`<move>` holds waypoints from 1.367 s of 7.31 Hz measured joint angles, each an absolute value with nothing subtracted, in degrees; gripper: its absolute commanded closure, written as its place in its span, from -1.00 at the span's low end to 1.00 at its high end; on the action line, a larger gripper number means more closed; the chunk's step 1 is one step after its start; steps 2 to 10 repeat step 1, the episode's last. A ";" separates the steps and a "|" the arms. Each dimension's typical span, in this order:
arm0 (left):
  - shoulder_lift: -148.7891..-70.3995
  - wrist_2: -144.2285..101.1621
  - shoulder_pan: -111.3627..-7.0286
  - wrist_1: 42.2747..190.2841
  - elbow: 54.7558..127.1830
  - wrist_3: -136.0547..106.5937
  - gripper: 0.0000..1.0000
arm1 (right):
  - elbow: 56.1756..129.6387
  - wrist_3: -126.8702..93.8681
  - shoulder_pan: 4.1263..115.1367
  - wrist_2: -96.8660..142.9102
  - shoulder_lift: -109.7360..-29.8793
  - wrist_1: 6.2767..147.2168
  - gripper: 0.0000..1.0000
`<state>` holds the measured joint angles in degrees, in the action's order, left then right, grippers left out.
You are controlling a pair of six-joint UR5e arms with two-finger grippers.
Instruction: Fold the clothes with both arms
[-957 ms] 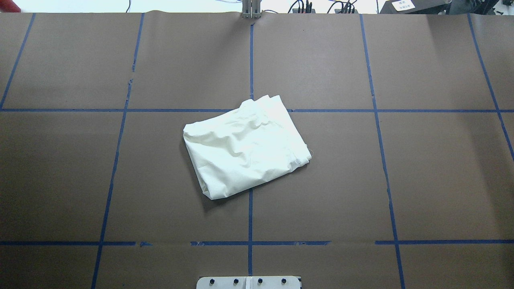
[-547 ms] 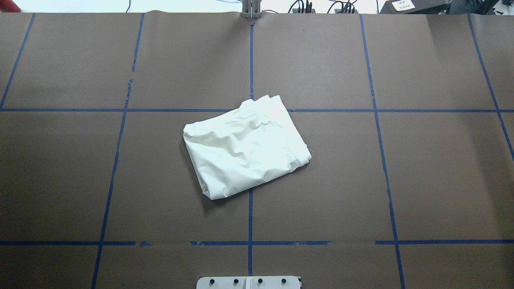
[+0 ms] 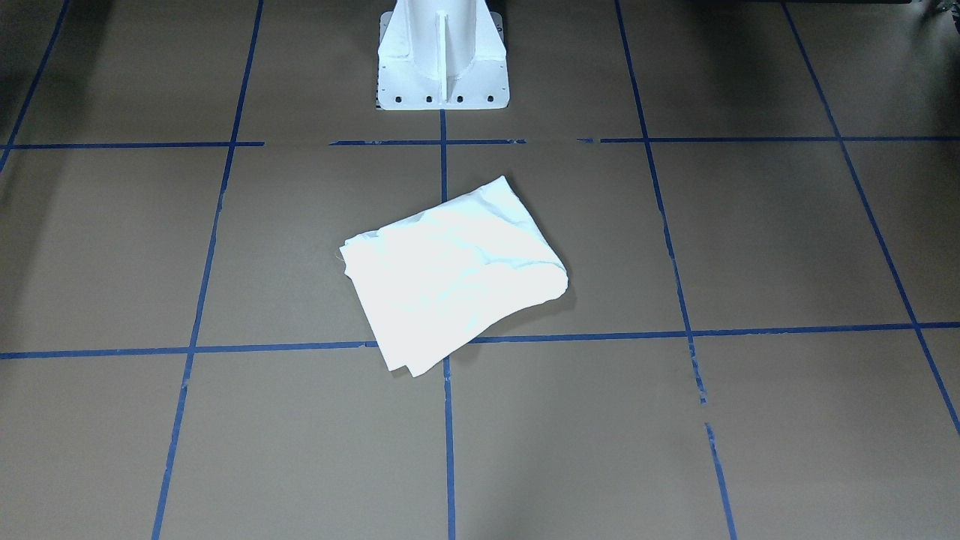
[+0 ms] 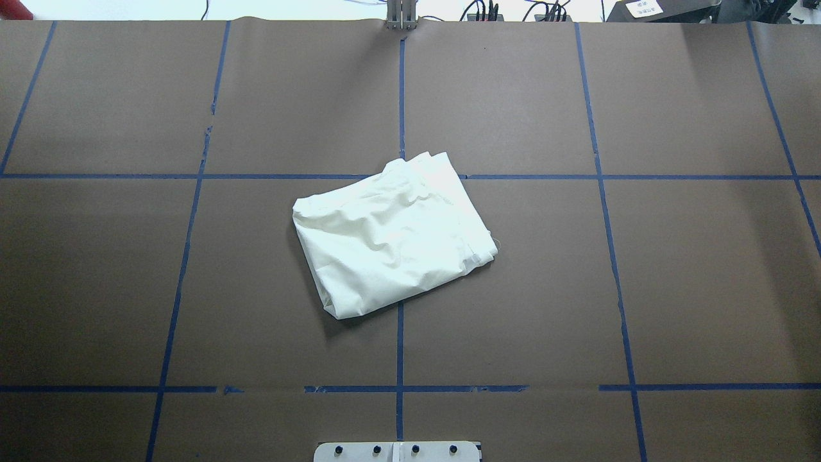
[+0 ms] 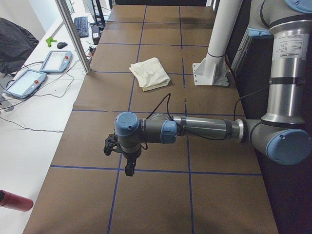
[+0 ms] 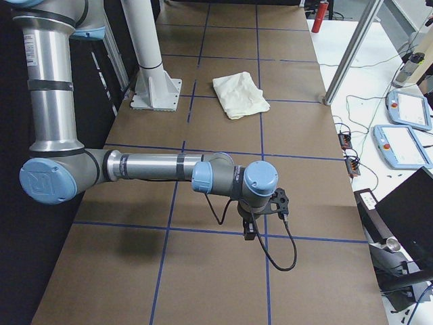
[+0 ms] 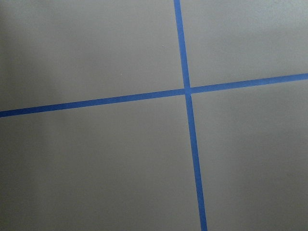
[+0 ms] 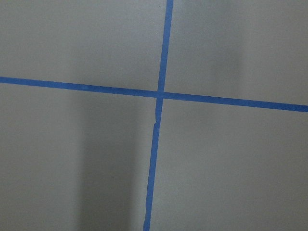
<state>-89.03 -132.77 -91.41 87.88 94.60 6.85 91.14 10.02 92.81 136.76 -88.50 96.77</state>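
shirt position: we see the shirt point(image 4: 391, 237) lying as a rumpled, folded bundle near the middle of the table point(image 4: 641, 289). it lies askew over a crossing of the blue tape lines point(image 4: 399, 346), plain white side up.
left gripper: the left gripper point(image 5: 127, 169) hangs low over bare table at the robot's left end, well apart from the shirt. only the side view shows it, so we cannot tell whether it is released or clenched.
right gripper: the right gripper point(image 6: 249, 233) hangs likewise at the opposite end, far from the shirt, and we cannot tell its state either.
wrist views: both show only paper and tape, no fingers and no cloth.
risk, loose layers: we judge that the stacked edges at the far corner could splay if one arm pinches only the top layer, undoing the fold.
risk, dragging: a low sweep in from either end could catch the bundle's edge and skid it along the smooth paper.
risk, uneven lift: if the two arms rise out of step, the cloth could twist and bunch.
writing on shirt: none shows; no print or lettering faces up.
arm labels: the left arm point(image 5: 204, 129) and the right arm point(image 6: 155, 168) carry printed stickers on their upright tubes, too small for us to read.
paper label: the white slip point(image 4: 643, 8) beyond the far edge bears marks we cannot make out.
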 measured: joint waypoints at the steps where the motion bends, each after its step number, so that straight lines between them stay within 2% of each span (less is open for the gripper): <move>1: -89.03 -132.77 -91.41 87.89 94.55 6.86 -1.00 | 91.13 10.02 92.81 136.76 -88.46 96.77 -1.00; 10: -89.03 -132.77 -91.41 87.89 94.55 6.86 -1.00 | 91.13 10.02 92.81 136.76 -88.46 96.77 -1.00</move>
